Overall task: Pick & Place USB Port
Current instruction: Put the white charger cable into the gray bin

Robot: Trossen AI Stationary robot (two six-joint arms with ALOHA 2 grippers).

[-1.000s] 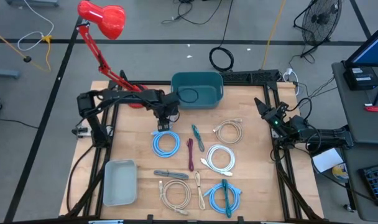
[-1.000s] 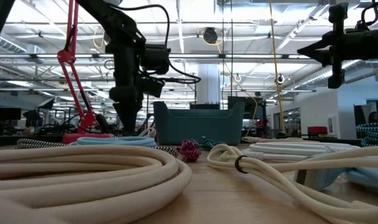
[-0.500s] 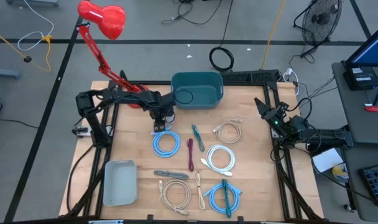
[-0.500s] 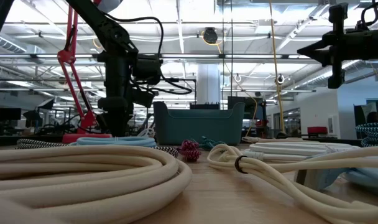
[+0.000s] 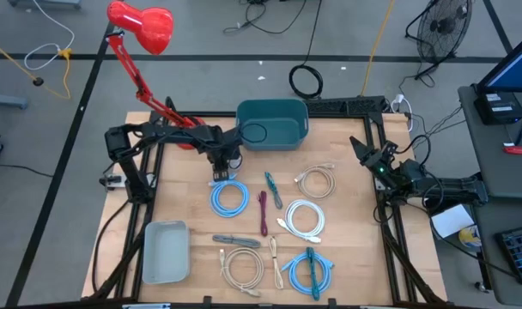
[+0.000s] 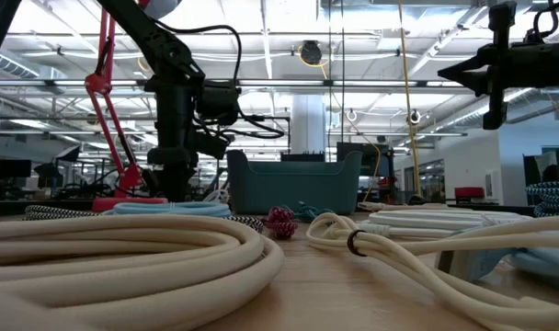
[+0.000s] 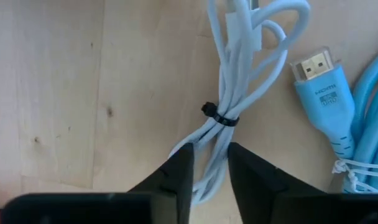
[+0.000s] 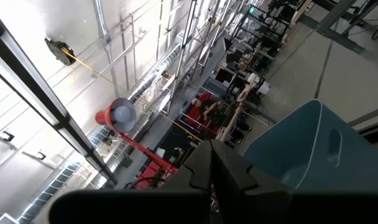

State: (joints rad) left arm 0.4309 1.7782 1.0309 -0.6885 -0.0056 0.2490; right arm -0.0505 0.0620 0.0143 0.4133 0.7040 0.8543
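A small white cable bundle (image 7: 229, 74), bound by a black tie (image 7: 217, 116), lies flat on the wooden table (image 5: 184, 206) beside a light-blue coiled cable (image 5: 229, 197) whose plug (image 7: 322, 87) shows in the left wrist view. My left gripper (image 7: 211, 171) points straight down at the bundle (image 5: 220, 178), with its fingers still apart around the bundle's looped end. At the table's right edge my right gripper (image 5: 357, 146) is raised off the table and shut, holding nothing. My left gripper is closing on the white bundle's looped end (image 7: 209, 142), just past the black tie, but its two fingers don't pinch it yet. The fingers come from above, pointing down, one on each long side of the bundle. The bundle lies flat on the table.
A teal bin (image 5: 271, 124) stands at the far edge and a grey tray (image 5: 165, 251) at the near left. Several coiled cables, white (image 5: 304, 217), beige (image 5: 316, 181) and blue (image 5: 308, 270), cover the middle. A red lamp's base (image 5: 185, 139) is beside the left arm.
My left gripper has sunk toward the white bundle and shifted a little toward the table's left edge, then stayed still. The cables have not moved.
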